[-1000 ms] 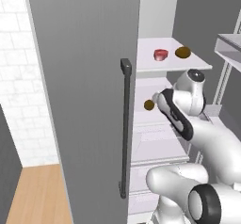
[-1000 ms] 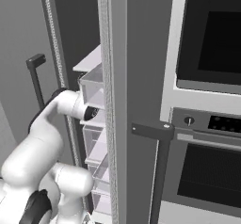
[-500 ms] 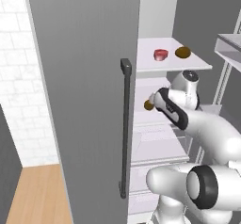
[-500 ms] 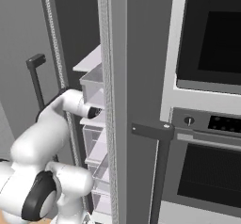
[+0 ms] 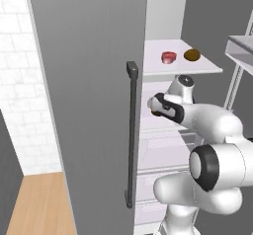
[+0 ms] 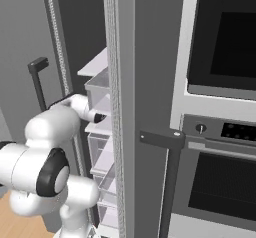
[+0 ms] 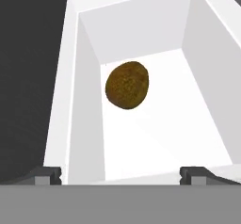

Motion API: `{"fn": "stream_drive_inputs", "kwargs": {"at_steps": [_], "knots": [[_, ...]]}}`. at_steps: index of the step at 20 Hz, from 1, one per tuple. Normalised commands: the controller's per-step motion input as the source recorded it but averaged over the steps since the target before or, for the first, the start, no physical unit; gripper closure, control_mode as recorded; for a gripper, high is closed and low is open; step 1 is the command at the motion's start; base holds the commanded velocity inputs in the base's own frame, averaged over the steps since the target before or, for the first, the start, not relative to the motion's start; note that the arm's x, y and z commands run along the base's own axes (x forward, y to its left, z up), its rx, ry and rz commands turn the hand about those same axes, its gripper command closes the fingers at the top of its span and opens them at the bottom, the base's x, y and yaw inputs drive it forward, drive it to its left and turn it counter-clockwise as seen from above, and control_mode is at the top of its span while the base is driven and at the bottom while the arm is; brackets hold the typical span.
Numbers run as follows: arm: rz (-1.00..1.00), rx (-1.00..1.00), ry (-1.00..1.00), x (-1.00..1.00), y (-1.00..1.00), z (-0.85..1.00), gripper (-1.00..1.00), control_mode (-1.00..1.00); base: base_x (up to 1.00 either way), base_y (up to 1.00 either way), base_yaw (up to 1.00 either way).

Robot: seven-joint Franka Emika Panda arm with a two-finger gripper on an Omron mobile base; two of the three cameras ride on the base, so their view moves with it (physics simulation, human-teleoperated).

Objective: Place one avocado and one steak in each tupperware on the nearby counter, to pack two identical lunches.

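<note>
Brown and egg-shaped, an avocado (image 7: 127, 85) sits at the centre of your hand view, lying on the white floor of a fridge compartment (image 7: 160, 124) and framed between the two finger tips at the bottom edge. Over the last second your arm has swung in and reached deeper between the fridge shelves, so in the middle of the left base view the wrist now covers most of that avocado. Your hand (image 7: 121, 175) is spread fully wide and grips nothing. A second avocado (image 5: 192, 55) and a steak (image 5: 168, 57) wait side by side on the upper shelf (image 5: 207, 67), upper right of that view. You look lined up for the first pick; nothing is packed yet.
</note>
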Motion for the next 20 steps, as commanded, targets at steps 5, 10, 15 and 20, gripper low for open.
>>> {"fn": "stream_drive_inputs", "kwargs": {"at_steps": [5,10,15,20], "knots": [[0.0,0.0,0.0,0.35,-0.03,-0.1,-1.0,-1.0,0.0,0.0,0.0],[0.0,0.0,0.01,0.16,-0.25,-0.32,-1.0,-1.0,0.0,0.0,0.0],[0.0,0.0,0.03,0.41,0.0,-0.26,-1.0,-1.0,0.0,0.0,0.0],[0.0,0.0,0.01,0.41,0.05,-0.11,-1.0,-1.0,0.0,0.0,0.0]]}}
